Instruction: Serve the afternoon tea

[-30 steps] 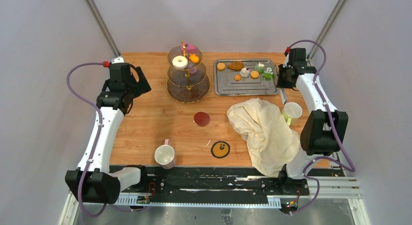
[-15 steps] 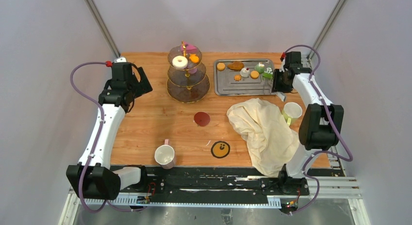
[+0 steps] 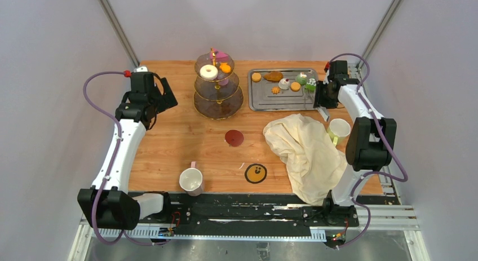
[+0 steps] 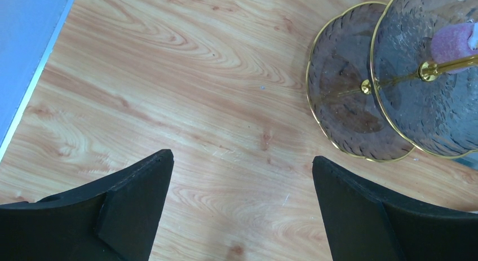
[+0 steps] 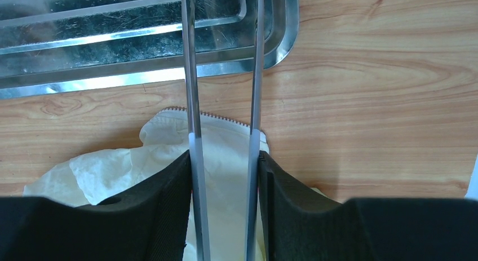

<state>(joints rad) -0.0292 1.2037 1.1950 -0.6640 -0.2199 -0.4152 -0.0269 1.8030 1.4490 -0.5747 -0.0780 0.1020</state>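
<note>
Currently fetching cakes (image 3: 301, 79): your right gripper (image 5: 224, 159) pinches tongs (image 5: 191, 75), blades narrowly apart, at the tray's (image 5: 270, 41) four o'clock corner; next, straddle one.

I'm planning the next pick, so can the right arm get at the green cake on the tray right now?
Probably yes. The right gripper holds tongs that reach over a corner of the tray. The green cake lies close by, and nothing stands between them.
</note>
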